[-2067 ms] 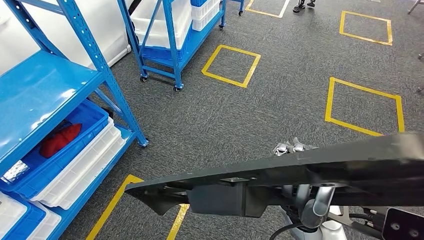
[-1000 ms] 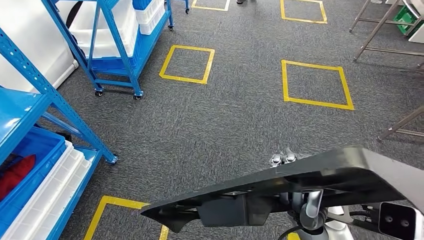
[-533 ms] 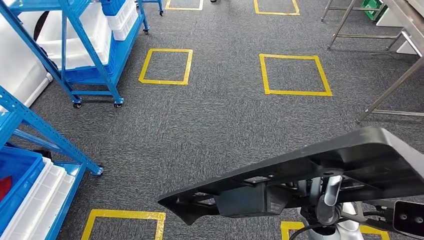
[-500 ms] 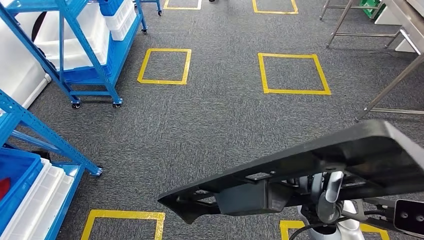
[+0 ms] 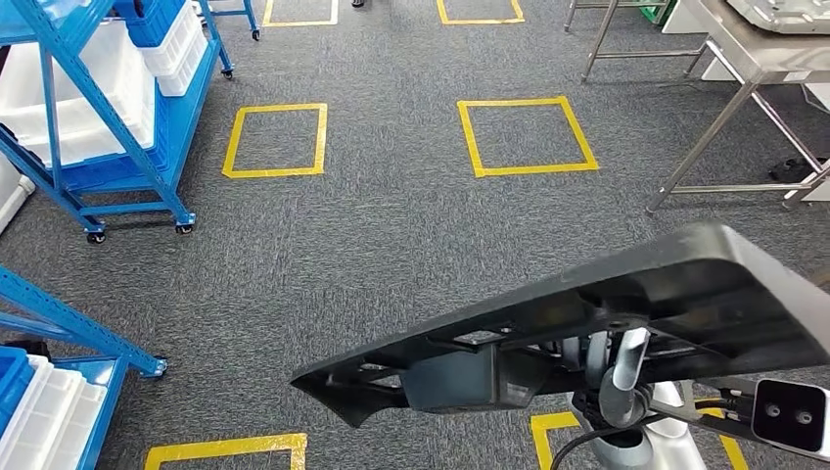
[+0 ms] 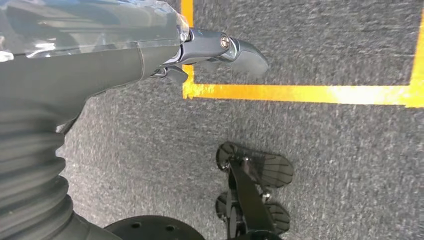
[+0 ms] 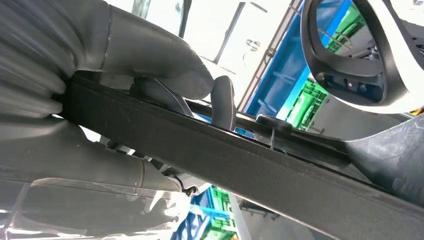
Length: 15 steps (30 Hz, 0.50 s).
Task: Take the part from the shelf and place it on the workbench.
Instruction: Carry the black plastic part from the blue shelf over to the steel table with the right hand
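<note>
head view: a blue wheeled shelf (image 5: 117, 98) with white bins is seen far off to the left of the right hand, and yellow taped squares (image 5: 277, 140) are laid on the grey carpet (image 5: 391, 245) ahead of it. the long black part (image 5: 607, 318) is carried low in front, stretched leftward and tilted, raised over the floor. it is gripped by the right hand (image 7: 125, 75), seen close in the right wrist view, with the thick thumb pressed on one face of the part's edge (image 7: 240, 170) and the fingers clamped on the other face. a steel workbench (image 5: 754, 59) is seen well ahead and to the right of that hand. the left hand (image 6: 210, 47) is seen hanging over the carpet beside a yellow line (image 6: 300, 93), nothing held; whether its fingers are curled or spread cannot be told.
</note>
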Each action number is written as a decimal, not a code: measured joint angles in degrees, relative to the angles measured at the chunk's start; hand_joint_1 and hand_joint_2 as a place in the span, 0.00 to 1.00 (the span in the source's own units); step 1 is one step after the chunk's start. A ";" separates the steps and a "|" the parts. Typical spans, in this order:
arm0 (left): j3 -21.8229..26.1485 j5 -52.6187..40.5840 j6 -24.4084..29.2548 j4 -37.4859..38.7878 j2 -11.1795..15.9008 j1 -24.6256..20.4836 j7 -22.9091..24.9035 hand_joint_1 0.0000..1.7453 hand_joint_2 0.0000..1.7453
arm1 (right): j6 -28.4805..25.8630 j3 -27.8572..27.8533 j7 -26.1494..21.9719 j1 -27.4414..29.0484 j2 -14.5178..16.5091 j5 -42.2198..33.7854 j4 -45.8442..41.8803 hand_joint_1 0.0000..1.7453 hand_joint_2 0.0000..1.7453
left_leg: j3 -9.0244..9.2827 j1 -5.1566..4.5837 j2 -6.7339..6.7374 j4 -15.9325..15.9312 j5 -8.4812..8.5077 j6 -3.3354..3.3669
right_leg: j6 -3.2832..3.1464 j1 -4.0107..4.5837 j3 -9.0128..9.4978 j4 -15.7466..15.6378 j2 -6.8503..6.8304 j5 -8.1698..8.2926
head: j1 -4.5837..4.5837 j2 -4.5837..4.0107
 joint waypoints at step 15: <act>-1.08 0.00 -0.29 0.00 -0.57 -0.70 0.98 0.00 1.00 | -8.60 8.01 0.00 -8.05 0.75 -1.19 0.44 1.00 1.00 | 0.64 -0.46 5.67 0.54 -1.45 -1.47 | -1.48 0.38 1.10 -1.74 -6.12 0.51 | -0.01 0.00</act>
